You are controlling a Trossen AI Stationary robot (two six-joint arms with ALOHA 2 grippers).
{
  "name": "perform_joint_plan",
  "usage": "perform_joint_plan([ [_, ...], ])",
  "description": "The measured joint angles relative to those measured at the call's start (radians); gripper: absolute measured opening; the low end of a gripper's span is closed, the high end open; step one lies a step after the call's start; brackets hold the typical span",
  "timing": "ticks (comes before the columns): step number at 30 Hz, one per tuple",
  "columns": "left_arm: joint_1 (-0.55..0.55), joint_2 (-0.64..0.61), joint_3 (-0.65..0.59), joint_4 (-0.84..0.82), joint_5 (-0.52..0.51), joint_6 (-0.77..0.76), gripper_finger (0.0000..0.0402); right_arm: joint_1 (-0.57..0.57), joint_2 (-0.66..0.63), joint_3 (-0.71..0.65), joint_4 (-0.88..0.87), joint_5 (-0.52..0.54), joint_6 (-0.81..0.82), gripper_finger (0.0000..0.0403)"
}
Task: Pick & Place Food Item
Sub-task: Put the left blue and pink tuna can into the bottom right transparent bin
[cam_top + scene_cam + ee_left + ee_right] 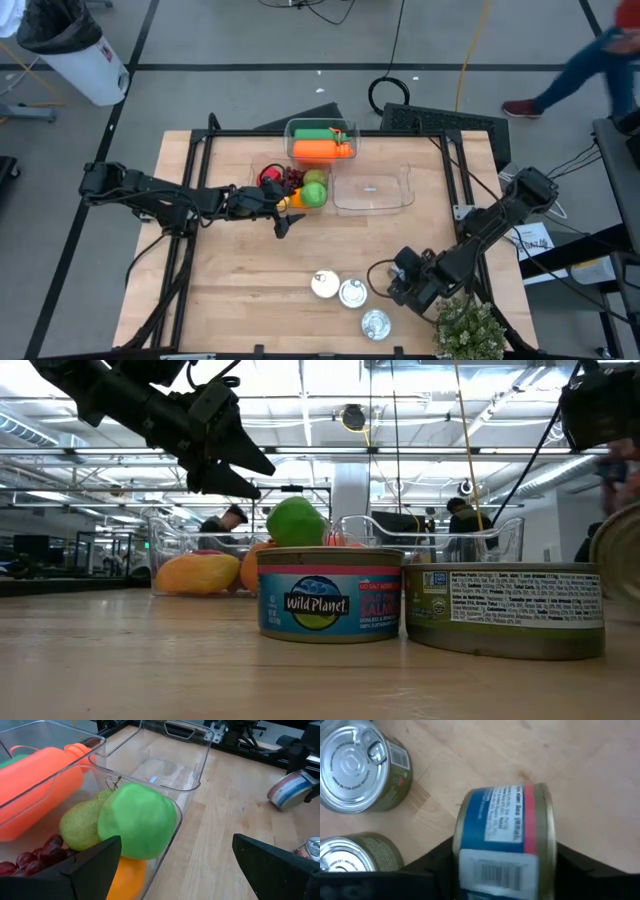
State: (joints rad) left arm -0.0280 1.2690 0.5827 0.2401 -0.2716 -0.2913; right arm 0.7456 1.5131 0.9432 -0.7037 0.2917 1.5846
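One blue-labelled can [502, 827] lies sideways between the right pincer's [502, 870] fingers.

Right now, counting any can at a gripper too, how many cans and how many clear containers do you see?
Standing cans: 3
Blue can between the right gripper's fingers: 1
Clear containers: 3
Total: 7
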Motion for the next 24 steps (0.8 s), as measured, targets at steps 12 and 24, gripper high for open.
perform_joint_plan([
  [12,0.000,0.000,0.000,-0.003,0.000,0.000,0.0392,-0.014,-0.185,-0.001,0.026,0.265,-0.220,0.0174],
  [24,0.000,0.000,0.000,-0.003,0.000,-0.001,0.0393,-0.398,-0.275,-0.001,0.452,0.376,-1.218,0.0179],
])
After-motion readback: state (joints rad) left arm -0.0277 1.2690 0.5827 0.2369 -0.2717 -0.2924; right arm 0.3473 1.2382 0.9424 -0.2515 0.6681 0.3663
